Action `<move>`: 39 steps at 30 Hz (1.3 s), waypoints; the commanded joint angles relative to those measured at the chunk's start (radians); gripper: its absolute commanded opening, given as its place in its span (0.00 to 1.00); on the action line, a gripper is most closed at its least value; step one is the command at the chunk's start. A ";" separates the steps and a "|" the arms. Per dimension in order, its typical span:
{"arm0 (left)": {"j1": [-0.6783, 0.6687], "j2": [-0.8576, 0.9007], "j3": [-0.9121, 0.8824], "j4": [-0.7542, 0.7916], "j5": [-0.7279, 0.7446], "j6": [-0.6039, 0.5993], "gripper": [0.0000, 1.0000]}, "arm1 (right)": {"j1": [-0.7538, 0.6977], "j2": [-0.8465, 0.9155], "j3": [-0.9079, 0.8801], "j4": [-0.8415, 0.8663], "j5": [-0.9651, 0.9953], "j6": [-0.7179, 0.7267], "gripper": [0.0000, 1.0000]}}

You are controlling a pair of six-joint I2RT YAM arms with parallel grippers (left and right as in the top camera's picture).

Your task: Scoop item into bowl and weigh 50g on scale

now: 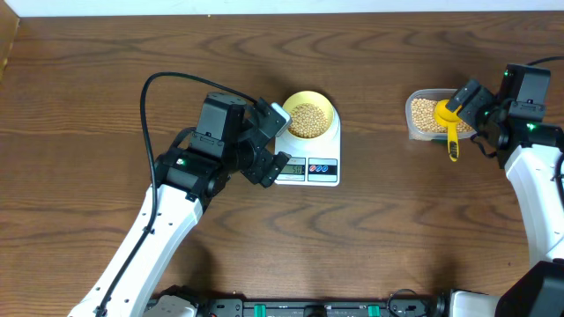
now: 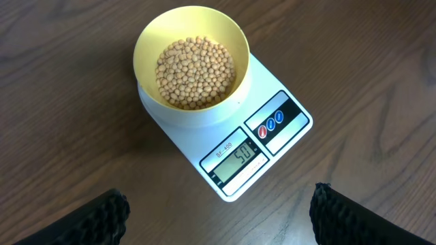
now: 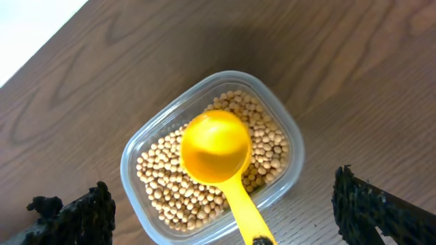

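The pale-yellow bowl (image 1: pixel 309 115) (image 2: pixel 192 61) stands on the white scale (image 1: pixel 308 167) (image 2: pixel 272 146) and holds a heap of tan beans (image 2: pixel 195 73). The scale's display reads 50. My left gripper (image 1: pixel 273 145) (image 2: pixel 218 204) hovers open just left of the scale, with nothing between its fingers. At the right, a yellow scoop (image 1: pixel 451 119) (image 3: pixel 216 146) lies in a clear tub (image 1: pixel 421 95) (image 3: pixel 136 153) of beans (image 3: pixel 174 190), its handle over the rim. My right gripper (image 1: pixel 474 119) (image 3: pixel 221 190) is open, its fingers wide on either side of the handle and apart from it.
The wooden table (image 1: pixel 370 238) runs to a pale edge at the top of the overhead view. A black cable (image 1: pixel 154 84) loops from the left arm. The right arm's white body (image 1: pixel 538 189) stands beside the tub.
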 commanded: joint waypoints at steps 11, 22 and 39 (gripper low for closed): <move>-0.001 -0.014 -0.007 0.001 0.000 0.017 0.87 | 0.058 -0.024 0.002 -0.057 -0.009 -0.357 0.99; -0.001 -0.014 -0.007 0.001 0.000 0.017 0.87 | 0.056 -0.024 0.001 -0.058 -0.010 -0.357 0.99; -0.001 -0.014 -0.007 0.001 0.000 0.017 0.87 | 0.056 -0.024 0.001 -0.058 -0.010 -0.357 0.99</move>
